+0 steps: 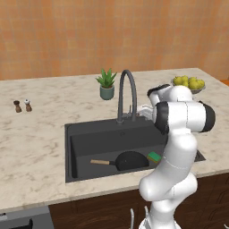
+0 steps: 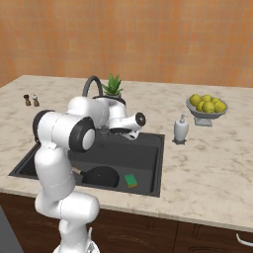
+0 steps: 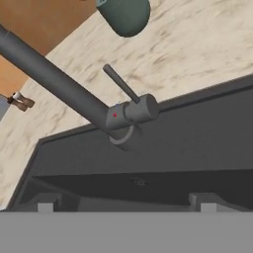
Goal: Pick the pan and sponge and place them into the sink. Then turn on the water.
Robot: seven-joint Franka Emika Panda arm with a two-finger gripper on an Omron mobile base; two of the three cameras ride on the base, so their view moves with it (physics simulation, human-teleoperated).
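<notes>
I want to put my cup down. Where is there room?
Bare beige marble countertop lies between the two small shakers and the dark rectangular sink. Crowded: the sink floor, with the black wooden-handled pan and green sponge.

Base views flank sink (image 1: pixel 76 147); hand view close.

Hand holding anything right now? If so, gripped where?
Nothing held. The hand is open, facing the faucet; pan and sponge lie in the sink.
</notes>
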